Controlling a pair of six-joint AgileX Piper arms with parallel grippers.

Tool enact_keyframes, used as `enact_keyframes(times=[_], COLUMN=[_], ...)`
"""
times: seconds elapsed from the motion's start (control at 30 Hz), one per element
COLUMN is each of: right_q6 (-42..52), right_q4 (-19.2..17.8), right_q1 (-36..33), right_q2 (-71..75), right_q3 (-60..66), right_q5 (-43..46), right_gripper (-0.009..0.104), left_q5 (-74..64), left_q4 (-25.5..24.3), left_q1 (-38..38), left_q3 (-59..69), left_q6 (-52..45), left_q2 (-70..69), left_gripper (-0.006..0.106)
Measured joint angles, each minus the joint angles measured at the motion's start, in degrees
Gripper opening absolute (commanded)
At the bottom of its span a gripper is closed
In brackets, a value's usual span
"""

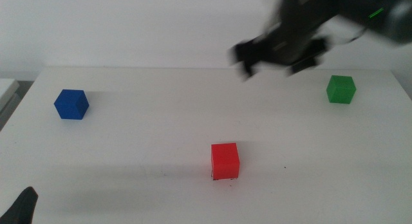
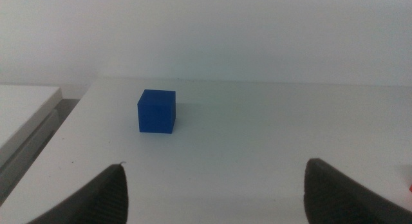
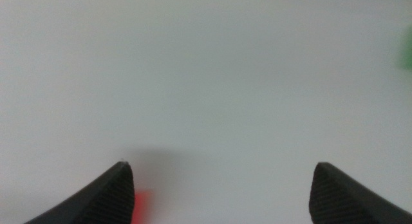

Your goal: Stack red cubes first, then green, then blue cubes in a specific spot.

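The red cube (image 1: 225, 161) sits at the table's front centre, with thin black marks of the spot (image 1: 214, 178) showing at its base. At the far left of the table rests the blue cube (image 1: 71, 104), also in the left wrist view (image 2: 156, 111). The green cube (image 1: 340, 89) stands at the far right. My right gripper (image 1: 278, 59) hovers blurred above the table's back centre, open and empty, well above the red cube (image 3: 141, 203). A green blur (image 3: 405, 50) marks the green cube in the right wrist view. My left gripper (image 2: 215, 192) waits open at the front left.
A tip of the left gripper (image 1: 22, 208) shows at the bottom left corner. A small black speck (image 1: 285, 167) lies to the right of the red cube. A white ledge (image 2: 26, 114) borders the table's left side.
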State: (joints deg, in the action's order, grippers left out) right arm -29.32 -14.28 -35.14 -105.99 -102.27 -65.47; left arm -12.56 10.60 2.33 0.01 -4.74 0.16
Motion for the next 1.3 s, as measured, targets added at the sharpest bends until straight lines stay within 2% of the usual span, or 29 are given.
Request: enact_keyframes(times=[0.13, 0.27, 0.47, 0.6, 0.87, 1.17, 1.23, 1.3], right_q6=[8.81, 13.33, 18.74, 20.45, 21.82, 21.91, 21.91, 21.79], right_q4=[2.19, 4.76, 5.73, 6.79, 11.56, 11.69, 11.69, 11.69], right_q1=[12.52, 22.94, 32.46, 34.55, 35.3, 35.3, 35.3, 35.3], right_q2=[-0.7, -4.97, -15.35, -21.91, -29.31, -32.93, -33.64, -34.23], right_q3=[-3.14, -7.73, -15.63, -20.34, -24.16, -24.27, -24.27, -24.27], right_q5=[-2.5, -2.1, -0.9, -0.34, 3.28, 7.04, 7.73, 8.68], right_gripper=[0.093, 0.093, 0.093, 0.093, 0.093, 0.092, 0.089, 0.074], left_q5=[0.03, 0.03, 0.03, 0.03, 0.03, 0.03, 0.03, 0.03], left_q4=[0.0, 0.0, 0.0, 0.0, 0.0, -0.1, -0.1, -0.1], left_q1=[0.0, 0.0, 0.0, 0.0, 0.0, 0.0, 0.0, 0.0], left_q3=[0.0, 0.0, 0.0, 0.0, 0.0, 0.0, 0.0, 0.0], left_q6=[0.0, 0.0, 0.0, 0.0, 0.0, 0.0, 0.0, 0.0], left_q2=[0.0, 0.0, 0.0, 0.0, 0.0, 0.0, 0.0, 0.0], left_gripper=[0.094, 0.094, 0.094, 0.094, 0.094, 0.094, 0.094, 0.094])
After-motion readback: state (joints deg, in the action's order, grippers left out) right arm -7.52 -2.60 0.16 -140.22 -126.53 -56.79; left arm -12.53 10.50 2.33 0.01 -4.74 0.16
